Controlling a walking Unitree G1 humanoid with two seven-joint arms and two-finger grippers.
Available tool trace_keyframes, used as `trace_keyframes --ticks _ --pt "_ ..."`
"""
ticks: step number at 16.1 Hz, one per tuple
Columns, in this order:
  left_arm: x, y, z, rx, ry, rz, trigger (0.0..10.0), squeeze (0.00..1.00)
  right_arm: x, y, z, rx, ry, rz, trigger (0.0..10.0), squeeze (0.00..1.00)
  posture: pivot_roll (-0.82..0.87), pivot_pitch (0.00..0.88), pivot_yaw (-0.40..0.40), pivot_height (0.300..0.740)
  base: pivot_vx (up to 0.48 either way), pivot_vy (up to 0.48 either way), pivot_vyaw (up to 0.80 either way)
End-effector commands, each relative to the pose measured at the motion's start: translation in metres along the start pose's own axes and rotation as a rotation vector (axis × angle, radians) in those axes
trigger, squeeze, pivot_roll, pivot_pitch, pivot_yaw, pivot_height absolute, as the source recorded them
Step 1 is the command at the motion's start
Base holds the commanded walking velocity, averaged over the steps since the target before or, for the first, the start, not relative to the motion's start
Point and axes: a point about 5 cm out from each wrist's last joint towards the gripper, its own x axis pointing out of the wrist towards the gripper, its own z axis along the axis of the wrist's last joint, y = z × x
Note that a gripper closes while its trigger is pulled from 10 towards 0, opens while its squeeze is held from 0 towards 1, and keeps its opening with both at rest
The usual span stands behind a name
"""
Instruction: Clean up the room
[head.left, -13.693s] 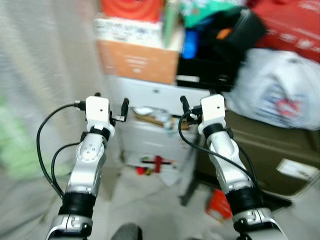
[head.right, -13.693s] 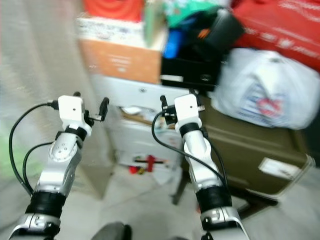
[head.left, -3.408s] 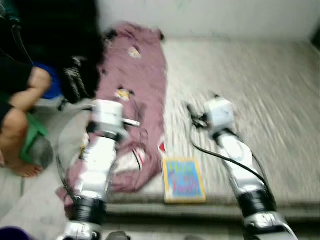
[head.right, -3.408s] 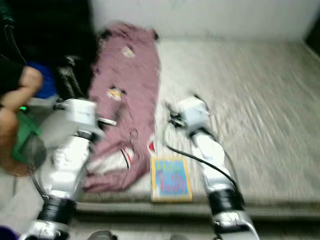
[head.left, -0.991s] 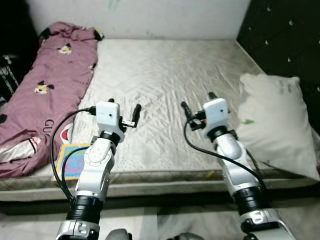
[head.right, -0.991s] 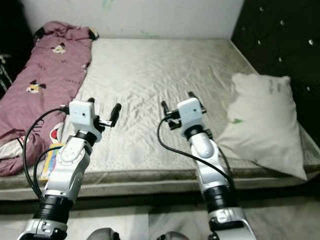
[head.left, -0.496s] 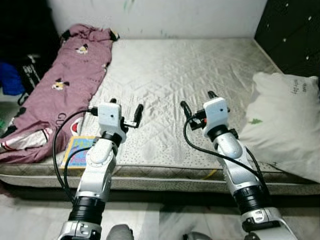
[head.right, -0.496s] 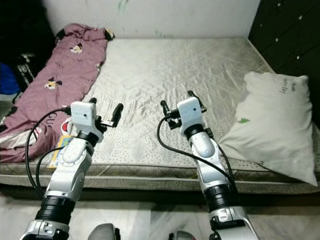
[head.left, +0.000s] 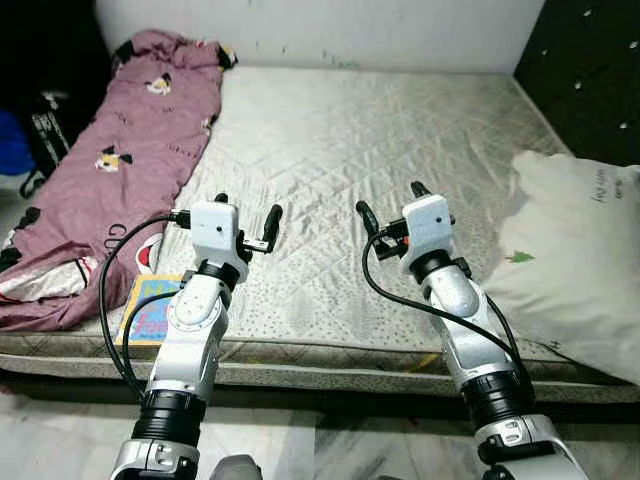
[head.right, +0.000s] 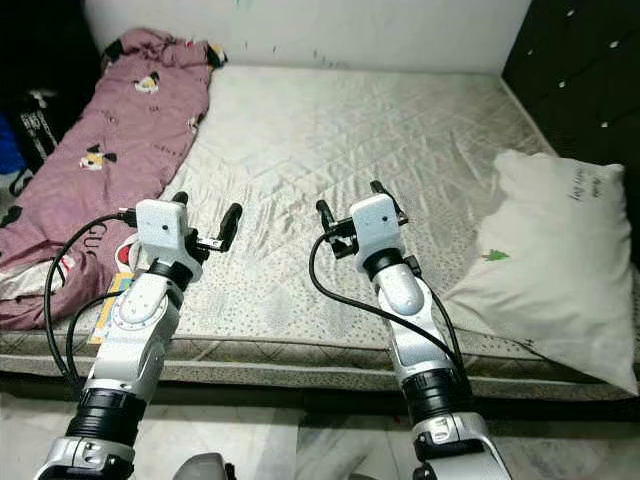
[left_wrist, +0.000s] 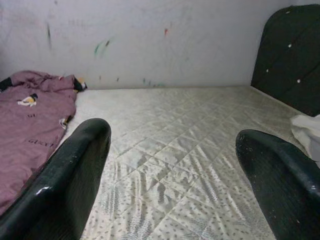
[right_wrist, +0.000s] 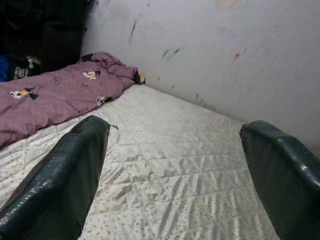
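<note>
A crumpled maroon printed blanket sprawls along the left side of the bare quilted grey mattress, a bright blue-and-yellow picture book at its near edge. Left hand and right hand hover over the mattress, fingers spread, gripping nothing. A white pillow slumps far right.

Legible text: blanket lettering reads "GUCCI".
</note>
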Motion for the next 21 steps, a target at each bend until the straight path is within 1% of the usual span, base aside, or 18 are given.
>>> trace_keyframes --ticks 1,4,6,7,10,11,14,15,16,18,20,21 --pt "0.002 0.001 0.003 0.000 -0.010 -0.006 10.0 0.00 0.003 0.000 0.003 -0.004 -0.013 0.006 10.0 0.00 0.00 0.000 -0.009 0.740 0.322 0.000 0.00" --pt "0.002 0.001 0.004 -0.009 -0.014 0.001 10.0 0.00 0.003 -0.004 0.006 -0.003 -0.023 -0.022 10.0 0.00 -0.01 0.000 0.001 0.740 0.314 0.000 0.00" --pt "0.001 -0.002 0.004 -0.032 -0.007 -0.009 10.0 0.00 -0.001 -0.007 0.005 0.004 -0.021 -0.049 10.0 0.00 -0.01 0.000 0.000 0.740 0.292 0.000 0.00" --pt "0.000 -0.002 0.004 -0.059 0.003 0.001 10.0 0.00 -0.003 -0.008 0.004 -0.002 -0.013 -0.049 10.0 0.00 -0.01 0.000 -0.006 0.740 0.000 0.000 0.00" --pt "0.002 0.000 0.000 -0.088 0.029 0.048 10.0 0.00 -0.001 -0.011 0.002 -0.008 -0.006 -0.048 10.0 0.00 0.00 0.000 -0.023 0.740 0.000 0.000 0.00" --pt "0.001 0.006 0.000 -0.089 0.025 0.088 10.0 0.00 0.000 -0.006 0.002 -0.008 -0.007 -0.027 10.0 0.00 0.01 0.000 -0.017 0.740 0.000 0.000 0.00" --pt "-0.007 0.013 -0.003 -0.050 0.034 0.120 10.0 0.00 -0.002 0.001 -0.001 0.014 -0.003 -0.036 10.0 0.00 0.02 0.000 0.000 0.740 0.000 0.000 0.00" --pt "-0.013 0.016 -0.007 -0.033 0.053 0.131 10.0 0.00 -0.005 0.006 -0.004 0.040 0.003 -0.051 10.0 0.00 0.03 0.000 0.005 0.740 0.000 0.000 0.00" --pt "-0.015 0.017 -0.009 -0.023 0.063 0.130 10.0 0.00 -0.007 0.009 -0.005 0.054 0.007 -0.053 10.0 0.00 0.03 0.000 0.007 0.740 0.000 0.000 0.00" --pt "-0.017 0.013 -0.015 -0.014 0.080 0.123 10.0 0.00 -0.011 0.020 -0.013 0.079 0.029 -0.031 10.0 0.00 0.03 0.000 0.008 0.740 0.000 0.000 0.00" --pt "-0.014 0.009 -0.014 -0.018 0.079 0.112 10.0 0.00 -0.010 0.027 -0.013 0.081 0.029 -0.008 10.0 0.00 0.03 0.000 0.015 0.740 0.000 -0.129 0.00" --pt "-0.014 0.007 -0.014 -0.023 0.081 0.098 10.0 0.00 -0.009 0.026 -0.014 0.079 0.034 -0.014 10.0 0.00 0.02 0.000 0.016 0.740 0.000 -0.266 0.00"
